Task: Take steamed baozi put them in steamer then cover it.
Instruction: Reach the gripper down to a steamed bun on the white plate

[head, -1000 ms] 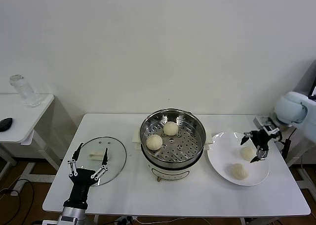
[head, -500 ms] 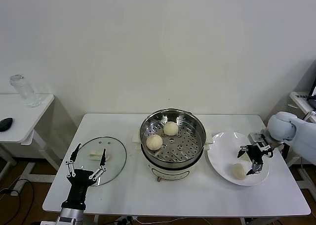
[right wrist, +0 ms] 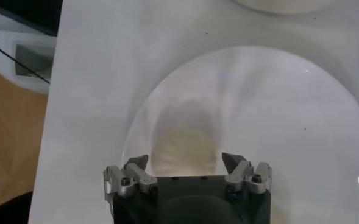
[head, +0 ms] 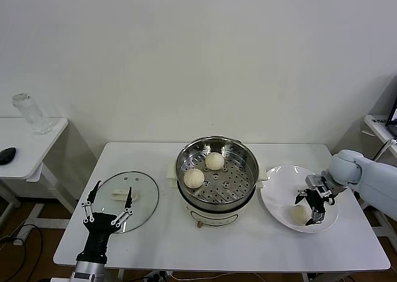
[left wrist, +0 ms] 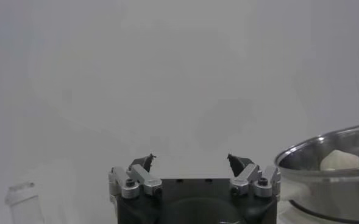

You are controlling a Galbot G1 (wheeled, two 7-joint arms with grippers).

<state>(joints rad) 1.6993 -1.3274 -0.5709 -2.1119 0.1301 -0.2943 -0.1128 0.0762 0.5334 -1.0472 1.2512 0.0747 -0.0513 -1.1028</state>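
On the counter (head: 186, 245), no readable writing showed anywhere. Right gripper (head: 312, 208) was low over the white plate (head: 279, 201), jaws wide, straddling one bun (right wrist: 184, 145); contact could not be told. Only one bun on the plate was visible. Two buns (head: 193, 178) lay in the steamer (head: 216, 170). Lid (head: 127, 198) lay flat left of the steamer; left gripper (head: 108, 202) idle near it, jaws wide.
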